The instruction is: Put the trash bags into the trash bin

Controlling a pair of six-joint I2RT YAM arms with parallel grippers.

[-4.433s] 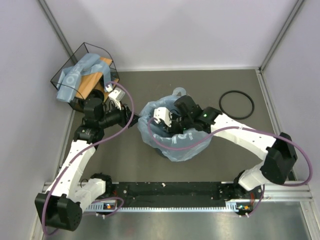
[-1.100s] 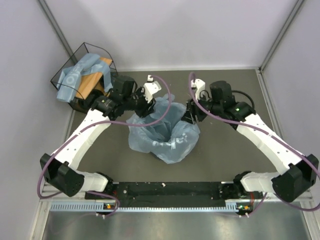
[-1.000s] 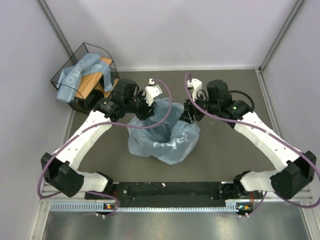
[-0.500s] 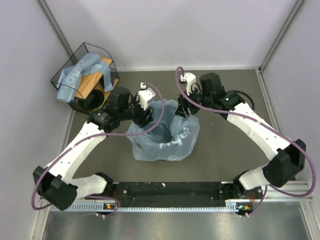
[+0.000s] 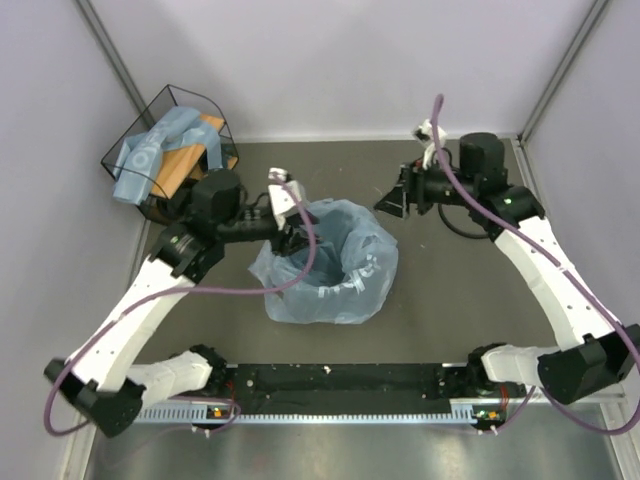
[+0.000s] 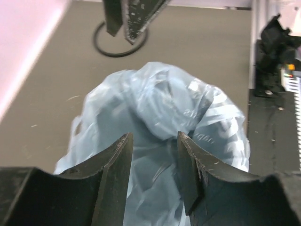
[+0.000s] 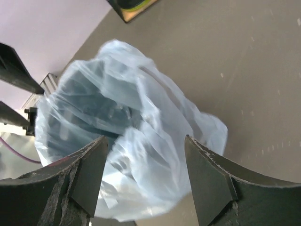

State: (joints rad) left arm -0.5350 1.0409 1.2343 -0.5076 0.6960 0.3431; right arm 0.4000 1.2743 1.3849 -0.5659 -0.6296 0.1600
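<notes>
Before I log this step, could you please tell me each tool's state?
Left tool: open, nothing clamped, over the trash bag.
Right tool: open, empty.

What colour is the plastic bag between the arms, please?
The bag is translucent light blue; right wrist view.

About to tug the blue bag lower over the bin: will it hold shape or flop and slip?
Likely floppy: the trash bag sags in loose crinkled folds, holding no shape. Probably very light, since the film is thin enough to see through. Its glossy sheen suggests it may slip from the left pincer.
</notes>
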